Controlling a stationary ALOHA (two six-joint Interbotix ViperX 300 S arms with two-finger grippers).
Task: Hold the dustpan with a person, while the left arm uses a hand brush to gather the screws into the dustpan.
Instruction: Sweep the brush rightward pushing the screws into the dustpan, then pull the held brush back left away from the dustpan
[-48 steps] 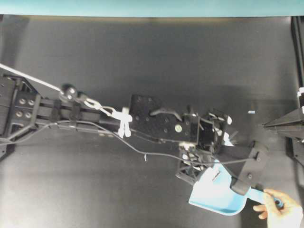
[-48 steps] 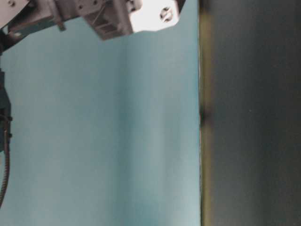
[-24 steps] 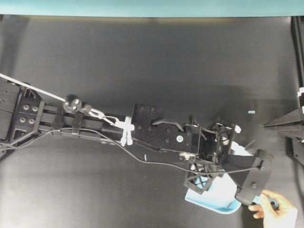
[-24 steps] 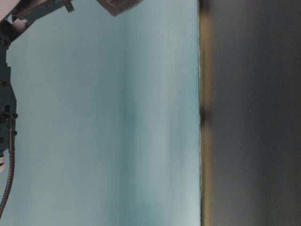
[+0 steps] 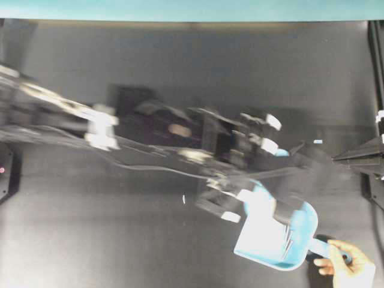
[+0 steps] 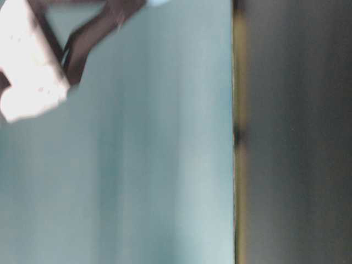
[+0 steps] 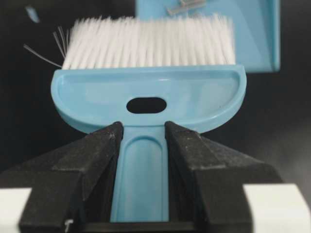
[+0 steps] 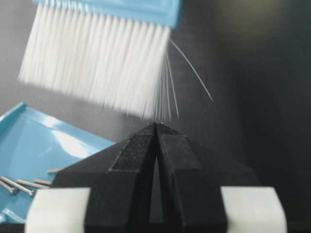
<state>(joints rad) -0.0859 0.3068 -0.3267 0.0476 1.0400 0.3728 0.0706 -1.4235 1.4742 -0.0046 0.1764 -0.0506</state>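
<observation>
Since half a second ago the black cabled left arm [image 5: 180, 135] has swung up and away from the light blue plastic dustpan [image 5: 273, 240], uncovering its tray; the arm is motion-blurred. Its left gripper [image 7: 143, 131] pinches the slim handle of the light blue, white-bristled hand brush [image 7: 146, 92], jaws partly closed. Slender grey metal screws [image 8: 19, 184] lie inside the dustpan, toward five o'clock on the dark table [image 5: 192, 66]. A person's bare hand [image 5: 351, 267] holds the short handle. The right gripper [image 8: 155, 128] sits closed, empty. The brush looks light and stiff, bristles soft; the handle suits gripping.
</observation>
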